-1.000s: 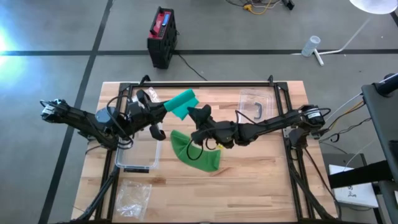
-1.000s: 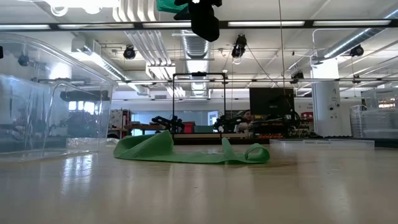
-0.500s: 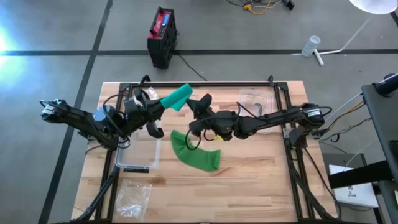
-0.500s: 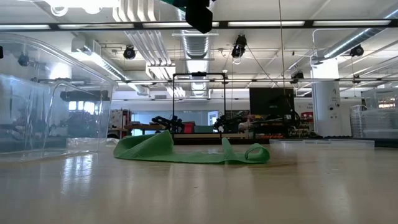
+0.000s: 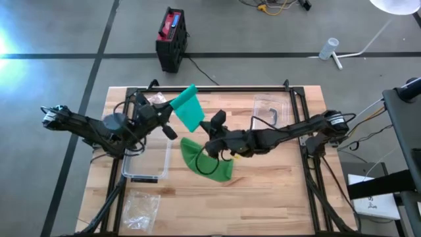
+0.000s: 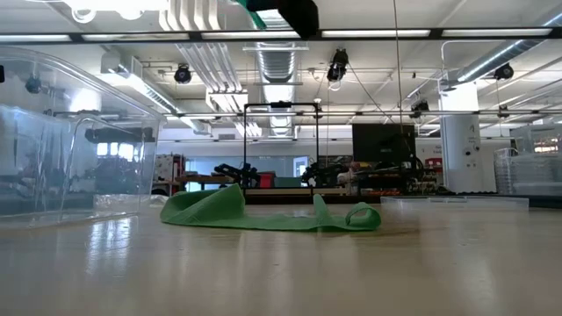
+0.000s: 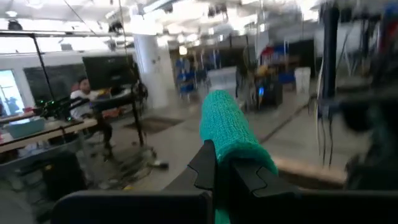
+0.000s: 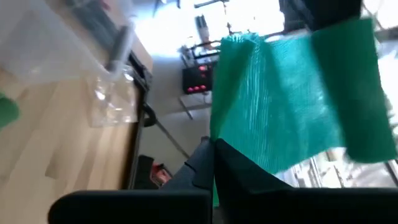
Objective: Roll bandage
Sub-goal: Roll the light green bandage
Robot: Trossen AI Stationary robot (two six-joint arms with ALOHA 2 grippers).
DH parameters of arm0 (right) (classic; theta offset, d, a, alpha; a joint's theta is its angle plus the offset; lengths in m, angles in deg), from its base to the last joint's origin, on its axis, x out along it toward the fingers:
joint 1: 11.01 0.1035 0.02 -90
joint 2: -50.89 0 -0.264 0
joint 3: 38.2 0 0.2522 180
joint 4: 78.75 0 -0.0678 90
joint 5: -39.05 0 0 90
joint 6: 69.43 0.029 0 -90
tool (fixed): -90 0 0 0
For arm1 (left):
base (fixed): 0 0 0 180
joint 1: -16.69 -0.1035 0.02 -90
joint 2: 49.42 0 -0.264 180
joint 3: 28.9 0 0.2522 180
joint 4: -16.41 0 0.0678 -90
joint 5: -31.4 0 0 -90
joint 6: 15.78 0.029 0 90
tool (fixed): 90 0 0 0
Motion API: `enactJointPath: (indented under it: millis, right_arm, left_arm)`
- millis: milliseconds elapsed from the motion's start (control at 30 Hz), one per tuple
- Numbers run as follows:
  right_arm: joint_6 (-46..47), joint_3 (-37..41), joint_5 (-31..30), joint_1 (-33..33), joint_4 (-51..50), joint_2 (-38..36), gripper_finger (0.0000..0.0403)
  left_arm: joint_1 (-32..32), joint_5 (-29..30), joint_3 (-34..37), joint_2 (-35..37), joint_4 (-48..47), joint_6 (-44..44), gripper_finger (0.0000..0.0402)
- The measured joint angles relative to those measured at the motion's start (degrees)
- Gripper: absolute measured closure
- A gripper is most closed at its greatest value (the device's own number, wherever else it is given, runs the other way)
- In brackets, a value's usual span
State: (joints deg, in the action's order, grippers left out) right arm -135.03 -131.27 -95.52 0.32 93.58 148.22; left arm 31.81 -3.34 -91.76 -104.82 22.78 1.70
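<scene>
We are viewing a grey concrete floor [image 5: 263, 46] crossed by dark lines around the wooden table [image 5: 276, 191]. Ceiling strip lights [image 6: 369, 33] are glowing over ducts [image 6: 202, 61], a white column [image 6: 457, 149] and distant workbenches [image 6: 263, 182].

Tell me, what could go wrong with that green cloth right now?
The left gripper and right gripper both pinch the green bandage in mid-air. If they pull apart, it may slip from a grip or unroll. Its unrolled part hangs in the air and could snag or twist as the roll turns. The clear bin beside the left arm might get knocked.
</scene>
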Motion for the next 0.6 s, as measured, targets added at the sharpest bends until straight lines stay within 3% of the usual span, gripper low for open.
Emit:
enactJointPath:
  millis: [300,467,600]
  right_arm:
    - [-4.8,-1.6,4.9,2.3,-2.6,-6.4,0.0401]
    - [-2.9,-6.0,14.9,0.6,-2.3,-7.3,0.0401]
    - [0.4,-9.9,16.5,-2.8,-2.6,-5.0,0.0401]
  left_arm:
    - [-0.1,-4.2,0.0,4.4,-21.5,-13.2,0.0401]
    - [-0.3,-4.7,0.0,4.7,-26.1,-18.0,0.04]
    - [-0.4,-8.4,0.4,2.5,-26.8,-18.6,0.04]
